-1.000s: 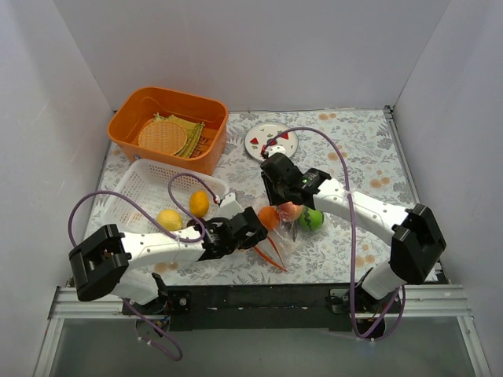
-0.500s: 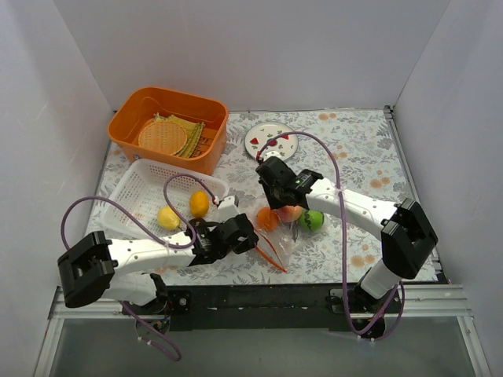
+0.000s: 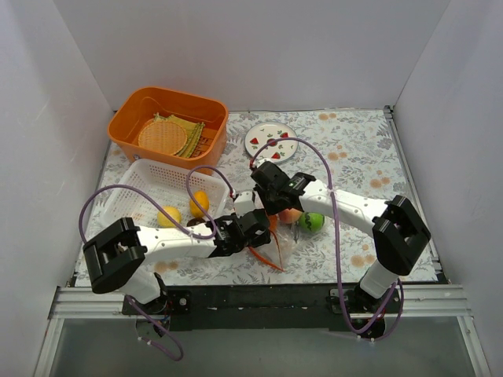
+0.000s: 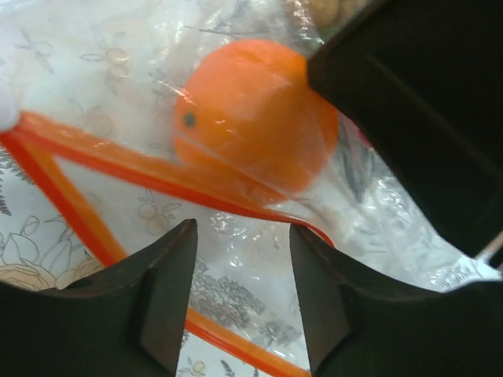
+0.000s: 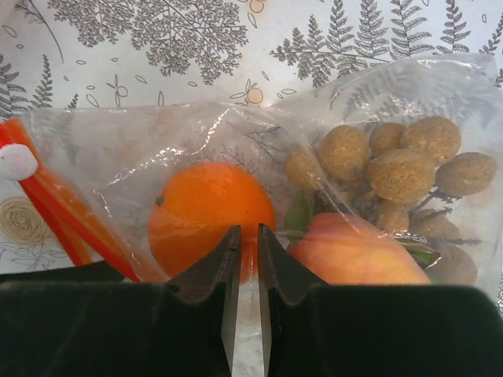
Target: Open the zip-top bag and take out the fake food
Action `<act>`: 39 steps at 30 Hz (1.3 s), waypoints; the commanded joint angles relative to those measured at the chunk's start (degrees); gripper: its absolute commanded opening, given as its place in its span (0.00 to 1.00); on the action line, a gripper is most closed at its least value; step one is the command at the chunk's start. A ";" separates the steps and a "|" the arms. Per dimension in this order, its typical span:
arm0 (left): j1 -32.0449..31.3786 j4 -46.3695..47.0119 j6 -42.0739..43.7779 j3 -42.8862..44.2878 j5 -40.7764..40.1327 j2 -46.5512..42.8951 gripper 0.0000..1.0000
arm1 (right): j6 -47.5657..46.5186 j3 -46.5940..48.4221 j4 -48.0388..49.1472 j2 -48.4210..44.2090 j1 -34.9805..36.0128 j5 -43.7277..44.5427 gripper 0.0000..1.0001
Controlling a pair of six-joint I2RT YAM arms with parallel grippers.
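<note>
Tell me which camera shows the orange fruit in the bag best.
Right wrist: the orange fruit shows almost whole through the clear zip-top bag, only its lower edge behind the right gripper. Left wrist shows it close up, but that gripper covers its right side. Top external leaves it mostly hidden under the arms.

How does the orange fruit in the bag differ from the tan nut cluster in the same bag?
Look: the orange fruit is one smooth, glossy ball; the nut cluster is a bunch of small, rough, matte tan pieces.
Size: the orange fruit is far bigger than any single piece of the nut cluster.
Place: the orange fruit lies nearer the zip strip, the nut cluster deeper in.
Shared: both sit inside the clear zip-top bag.
</note>
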 commanded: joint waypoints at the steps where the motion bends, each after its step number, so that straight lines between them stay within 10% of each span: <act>1: -0.22 1.97 2.79 1.43 -4.05 0.94 0.52 | -0.28 -0.78 0.70 0.38 0.44 -3.13 0.21; 13: -0.22 6.18 8.33 -0.32 -5.73 0.24 0.82 | -1.69 -1.49 0.17 -0.94 0.44 -9.28 0.22; 35: -0.22 17.09 12.90 -2.88 -11.70 -3.72 0.91 | -0.46 -2.55 2.46 -3.40 -1.14 -18.79 0.21; 39: -0.22 20.25 13.78 -4.89 -9.86 -5.30 0.80 | 0.25 -2.72 4.04 -5.33 -2.81 -19.92 0.22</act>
